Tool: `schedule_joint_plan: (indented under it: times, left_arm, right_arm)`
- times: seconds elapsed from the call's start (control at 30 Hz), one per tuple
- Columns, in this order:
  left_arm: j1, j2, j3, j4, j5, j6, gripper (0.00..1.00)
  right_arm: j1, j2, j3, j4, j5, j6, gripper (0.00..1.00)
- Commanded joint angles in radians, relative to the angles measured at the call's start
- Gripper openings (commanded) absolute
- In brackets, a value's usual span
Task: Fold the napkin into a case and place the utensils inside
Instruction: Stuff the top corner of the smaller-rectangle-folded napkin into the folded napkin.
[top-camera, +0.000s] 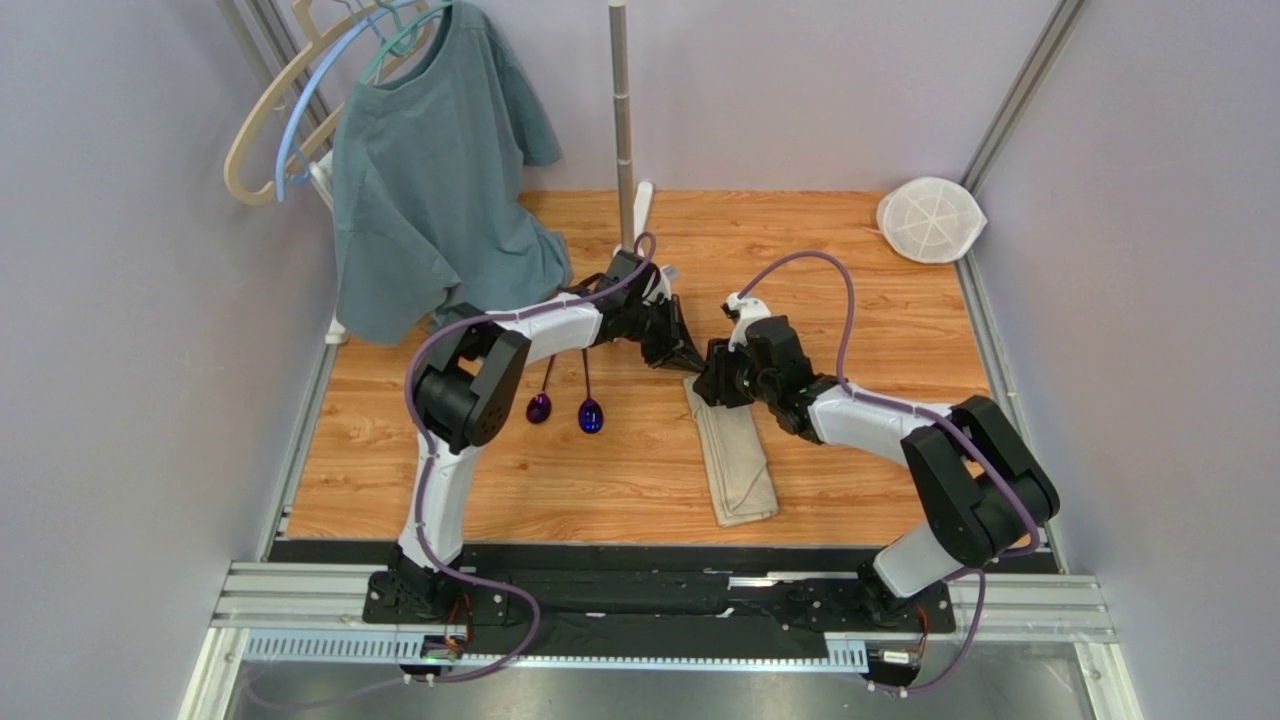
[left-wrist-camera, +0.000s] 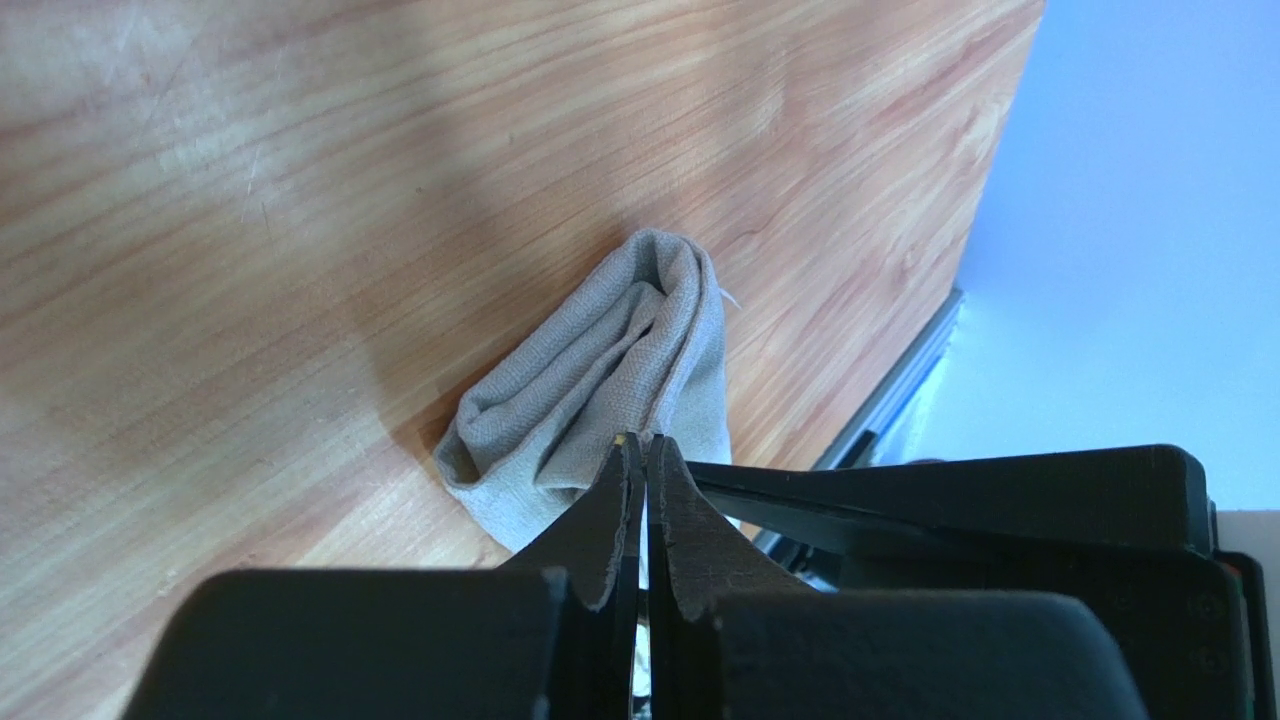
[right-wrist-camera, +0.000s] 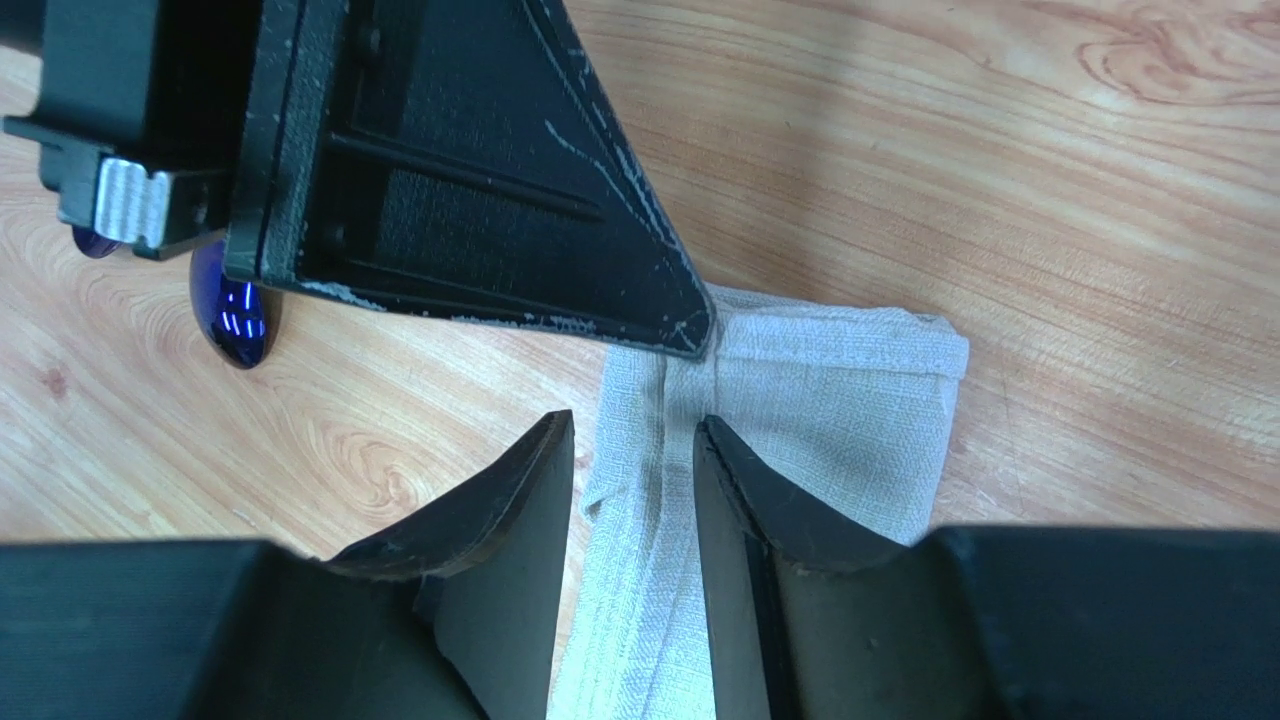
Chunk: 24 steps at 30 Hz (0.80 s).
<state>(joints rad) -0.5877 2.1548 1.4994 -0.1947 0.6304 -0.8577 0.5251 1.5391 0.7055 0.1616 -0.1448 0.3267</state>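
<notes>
The napkin (top-camera: 736, 465) lies as a narrow beige folded case right of the table's middle. My left gripper (top-camera: 687, 360) is at its far end, jaws shut on the top layer of the cloth (left-wrist-camera: 601, 360); the end beside it gapes open. My right gripper (top-camera: 711, 378) hovers over the same end, open, with its fingers either side of the napkin's (right-wrist-camera: 842, 390) left long edge. The left gripper's fingertip (right-wrist-camera: 684, 333) touches the cloth edge just ahead. Two purple-bowled spoons (top-camera: 565, 411) lie side by side left of the napkin; one bowl (right-wrist-camera: 233, 318) shows in the right wrist view.
A grey-green T-shirt (top-camera: 428, 165) hangs on hangers at the back left. A metal pole (top-camera: 621, 105) stands at the back centre. A white mesh disc (top-camera: 930, 219) lies in the back right corner. Walls close in on both sides.
</notes>
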Motion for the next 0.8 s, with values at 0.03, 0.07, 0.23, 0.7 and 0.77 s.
schedule_joint_plan:
  times: [0.03, 0.07, 0.23, 0.7, 0.77]
  left_arm:
    - [0.005, -0.085, -0.048, 0.096, 0.038, -0.157, 0.0]
    - [0.005, -0.088, -0.053, 0.113, 0.04, -0.168, 0.0]
    - [0.009, -0.111, -0.103, 0.175, 0.049, -0.269, 0.0]
    - [0.008, -0.115, -0.163, 0.278, 0.049, -0.395, 0.0]
    - [0.009, -0.118, -0.171, 0.29, 0.048, -0.406, 0.0]
  right_arm:
    - [0.021, -0.02, -0.012, 0.098, 0.095, -0.032, 0.39]
    - [0.024, -0.02, -0.017, 0.102, 0.105, -0.032, 0.39]
    - [0.036, -0.022, -0.021, 0.113, 0.143, -0.035, 0.39]
    - [0.069, -0.005, -0.023, 0.159, 0.194, 0.041, 0.33]
    - [0.079, 0.004, -0.018, 0.162, 0.212, 0.055, 0.31]
